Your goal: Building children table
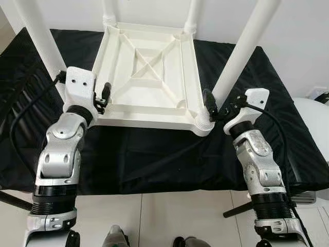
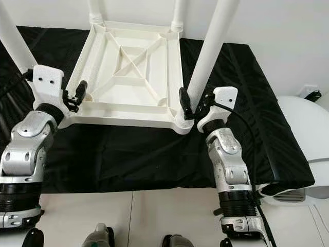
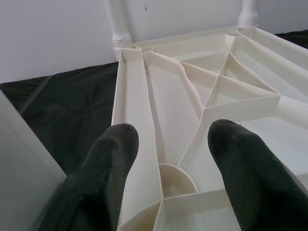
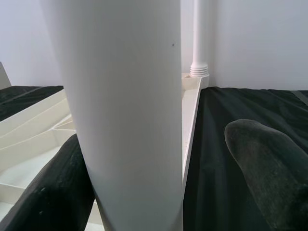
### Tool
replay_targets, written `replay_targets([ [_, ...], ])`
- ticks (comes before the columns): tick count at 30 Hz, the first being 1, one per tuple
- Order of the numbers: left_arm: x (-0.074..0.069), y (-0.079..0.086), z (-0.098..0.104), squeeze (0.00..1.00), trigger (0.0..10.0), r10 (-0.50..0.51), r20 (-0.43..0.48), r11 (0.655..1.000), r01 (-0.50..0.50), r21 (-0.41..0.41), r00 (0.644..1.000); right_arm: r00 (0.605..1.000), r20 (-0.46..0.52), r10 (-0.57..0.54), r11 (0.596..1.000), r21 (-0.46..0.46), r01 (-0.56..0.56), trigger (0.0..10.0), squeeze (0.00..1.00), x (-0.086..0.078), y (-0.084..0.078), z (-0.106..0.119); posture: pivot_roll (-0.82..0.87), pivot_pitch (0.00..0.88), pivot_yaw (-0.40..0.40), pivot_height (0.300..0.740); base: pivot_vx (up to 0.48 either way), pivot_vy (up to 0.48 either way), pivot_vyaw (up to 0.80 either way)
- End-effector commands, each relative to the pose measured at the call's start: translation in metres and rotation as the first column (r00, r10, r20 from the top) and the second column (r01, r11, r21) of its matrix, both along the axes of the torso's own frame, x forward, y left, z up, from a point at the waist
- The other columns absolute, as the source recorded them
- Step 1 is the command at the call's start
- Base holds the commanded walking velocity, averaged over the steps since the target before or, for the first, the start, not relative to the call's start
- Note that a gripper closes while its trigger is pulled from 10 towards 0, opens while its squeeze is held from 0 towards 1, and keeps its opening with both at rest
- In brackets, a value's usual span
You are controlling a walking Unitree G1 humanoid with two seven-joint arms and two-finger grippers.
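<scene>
white upturned table (image 1: 149, 77) on black cloth (image 1: 154, 154), near-right leg (image 1: 241, 51) btwn open right gripper (image 1: 218, 109), left gripper (image 1: 103, 98) open at near-left corner

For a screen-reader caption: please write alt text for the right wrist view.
A thick white table leg rises between the right hand's two black fingers, which are spread around it. Behind lie the upturned white tabletop, black cloth and another leg.

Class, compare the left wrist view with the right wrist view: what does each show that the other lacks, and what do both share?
Left wrist: the left gripper, fingers apart, over the tabletop's ribbed underside with its crossing braces.
Right wrist: the right gripper straddling a white table leg, one finger clear of it.
Both: the upturned white table, a screwed-in far leg and the black cloth.
</scene>
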State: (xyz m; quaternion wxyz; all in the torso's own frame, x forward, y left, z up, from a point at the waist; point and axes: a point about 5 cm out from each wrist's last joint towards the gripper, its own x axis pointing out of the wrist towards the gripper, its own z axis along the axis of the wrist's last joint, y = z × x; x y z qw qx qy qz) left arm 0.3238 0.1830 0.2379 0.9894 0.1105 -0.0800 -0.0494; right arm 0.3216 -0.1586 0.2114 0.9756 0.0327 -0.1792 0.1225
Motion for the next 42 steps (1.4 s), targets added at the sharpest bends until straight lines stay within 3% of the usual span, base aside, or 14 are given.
replay_targets([
  [1,0.001,0.001,-0.013,0.00,10.0,0.023,-0.063,0.998,-0.027,-0.058,0.998,0.999,-0.043,0.029,1.000,0.006,-0.029,10.0,0.00,-0.004,0.000,-0.009,0.08,0.163,-0.058,0.740,0.000,0.000,0.00],
  [3,-0.001,-0.006,-0.017,0.00,10.0,-0.031,-0.078,0.994,0.023,-0.107,0.996,0.992,-0.055,0.110,0.994,0.008,-0.109,10.0,0.00,-0.012,0.017,-0.014,0.08,0.166,-0.051,0.740,0.000,0.000,0.00],
  [8,-0.006,-0.011,-0.021,0.00,10.0,-0.039,-0.056,0.989,0.030,-0.143,0.998,0.989,-0.061,0.134,0.991,0.009,-0.134,10.0,0.00,-0.020,0.026,-0.020,0.07,0.169,-0.044,0.740,0.000,0.000,0.00],
  [17,-0.025,-0.008,-0.026,0.00,10.0,0.095,0.033,0.990,-0.091,-0.109,0.995,0.996,-0.025,0.080,0.996,-0.035,-0.081,10.0,0.00,-0.035,0.014,-0.032,0.05,0.163,-0.025,0.740,0.000,0.000,0.00],
  [18,-0.030,-0.007,-0.028,0.00,10.0,0.128,0.055,0.988,-0.122,-0.097,0.990,0.999,-0.016,0.050,0.997,-0.053,-0.051,10.0,0.00,-0.043,0.010,-0.037,0.05,0.162,-0.021,0.740,0.000,0.000,0.00],
  [29,-0.045,-0.011,-0.041,0.00,10.0,0.115,0.069,0.993,-0.113,-0.031,0.991,0.995,-0.036,-0.096,0.994,-0.052,0.094,10.0,0.00,-0.058,-0.002,-0.053,0.04,0.163,-0.003,0.740,0.000,0.000,0.00],
  [33,-0.053,-0.009,-0.051,0.00,10.0,0.131,0.047,0.990,-0.129,-0.050,0.990,0.991,-0.037,-0.130,0.990,-0.058,0.128,10.0,0.00,-0.064,-0.003,-0.058,0.04,0.159,0.005,0.740,0.000,0.000,0.00],
  [37,-0.056,-0.008,-0.055,0.00,10.0,0.133,0.033,0.987,-0.130,-0.093,0.991,0.991,-0.036,-0.129,0.990,-0.062,0.127,10.0,0.00,-0.067,-0.001,-0.059,0.04,0.160,0.006,0.740,0.000,0.000,0.00],
  [42,-0.058,-0.010,-0.058,0.00,10.0,0.118,0.038,0.991,-0.115,-0.074,0.992,0.995,-0.036,-0.095,0.992,-0.084,0.092,10.0,0.00,-0.071,0.004,-0.062,0.03,0.165,0.006,0.740,0.000,0.000,0.00],
])
